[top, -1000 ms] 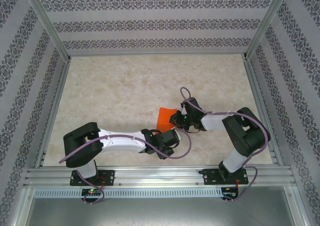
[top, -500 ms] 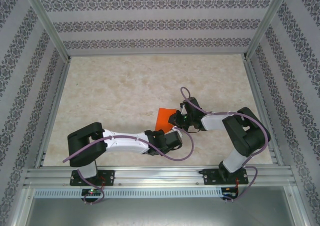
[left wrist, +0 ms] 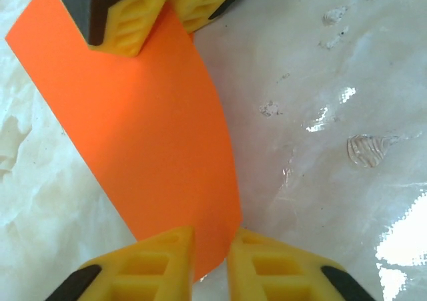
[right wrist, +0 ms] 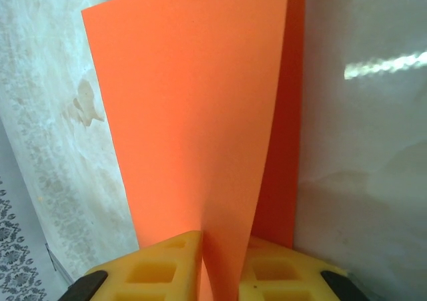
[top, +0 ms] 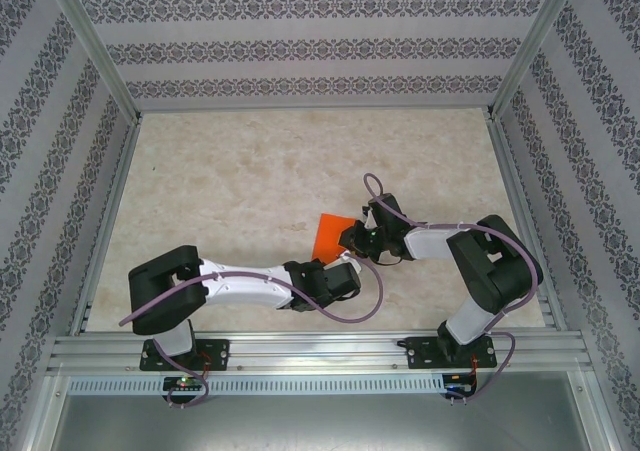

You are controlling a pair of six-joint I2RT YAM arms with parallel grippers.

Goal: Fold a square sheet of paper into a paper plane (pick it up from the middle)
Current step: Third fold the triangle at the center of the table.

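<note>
In the middle of the top view, our left hand (left wrist: 211,239) and right hand (right wrist: 221,244) are each slightly open around opposite ends of the folded orange sheet of paper (top: 331,233), likely for creasing.

Overhead view is bright and evenly lit, sharp throughout, with soft shadows under my arms (top: 245,283) on the table (top: 250,171). From my left wrist, white glare streaks the glossy table at right, and my left gripper (left wrist: 212,237) at the bottom edge is soft. From my right wrist, the square sheet of paper (right wrist: 187,114) is saturated, its rear fold shaded
</note>
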